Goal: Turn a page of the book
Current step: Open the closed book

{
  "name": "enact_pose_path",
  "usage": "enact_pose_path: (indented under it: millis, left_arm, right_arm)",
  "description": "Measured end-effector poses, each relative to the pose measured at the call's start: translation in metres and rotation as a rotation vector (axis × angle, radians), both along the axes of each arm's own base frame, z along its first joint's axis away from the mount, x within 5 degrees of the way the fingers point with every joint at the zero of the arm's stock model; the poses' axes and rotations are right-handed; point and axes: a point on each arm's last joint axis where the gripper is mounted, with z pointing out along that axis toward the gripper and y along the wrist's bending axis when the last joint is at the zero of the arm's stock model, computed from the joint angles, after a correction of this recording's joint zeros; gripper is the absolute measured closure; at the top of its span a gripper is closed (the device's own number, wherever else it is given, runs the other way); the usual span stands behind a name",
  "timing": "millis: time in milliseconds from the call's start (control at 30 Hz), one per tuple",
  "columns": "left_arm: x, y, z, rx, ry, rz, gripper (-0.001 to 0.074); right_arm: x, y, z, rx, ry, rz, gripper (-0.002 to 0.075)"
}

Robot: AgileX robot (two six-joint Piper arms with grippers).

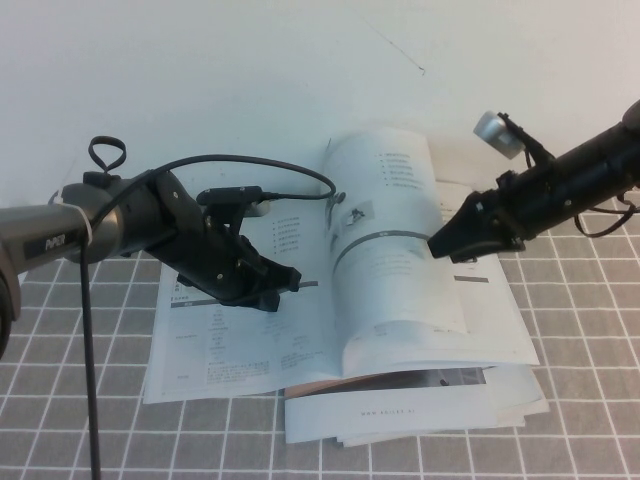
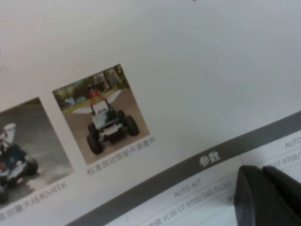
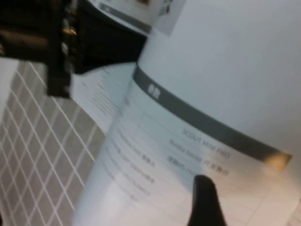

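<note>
The book (image 1: 225,345) lies open on the checked mat, its left side flat, showing a dark grey bar and tables. The page (image 1: 400,290) is raised off the right side and arches up toward the spine. My right gripper (image 1: 438,244) is shut on the page's outer edge; in the right wrist view one finger (image 3: 203,197) lies on top of the page (image 3: 221,84) and the other is hidden beneath. My left gripper (image 1: 286,282) is shut, its tips on the flat left side by the grey bar. It also shows in the left wrist view (image 2: 263,197), next to small wheeled-robot photos (image 2: 101,113).
Plain white booklets with a peach sheet (image 1: 420,415) lie under the book at the front right. The grey checked mat (image 1: 70,350) covers the table, with a white surface (image 1: 250,70) behind. The left arm's black cable (image 1: 90,380) hangs at the left.
</note>
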Motion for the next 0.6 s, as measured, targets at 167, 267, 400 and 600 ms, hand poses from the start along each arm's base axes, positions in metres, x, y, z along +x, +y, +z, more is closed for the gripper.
enact_pose_path:
  millis: [167,267,400,600]
  left_arm:
    - [0.0,0.0,0.0,0.005,-0.006,-0.012,0.0738]
    - [0.0,0.0,0.0,0.006,-0.008,-0.015,0.0738]
    - [0.0,0.0,0.0,0.005,-0.008,-0.016,0.0738]
    - [-0.001,-0.001,0.006,0.001,-0.022,-0.037,0.0738]
  right_arm:
    - [0.011,0.007,0.026,0.118,-0.06,-0.029,0.03]
    - [0.016,0.011,0.04,0.212,-0.088,-0.055,0.03]
    - [0.018,0.014,0.05,0.301,-0.093,-0.083,0.03]
    - [0.017,0.018,0.05,0.301,-0.091,-0.075,0.03]
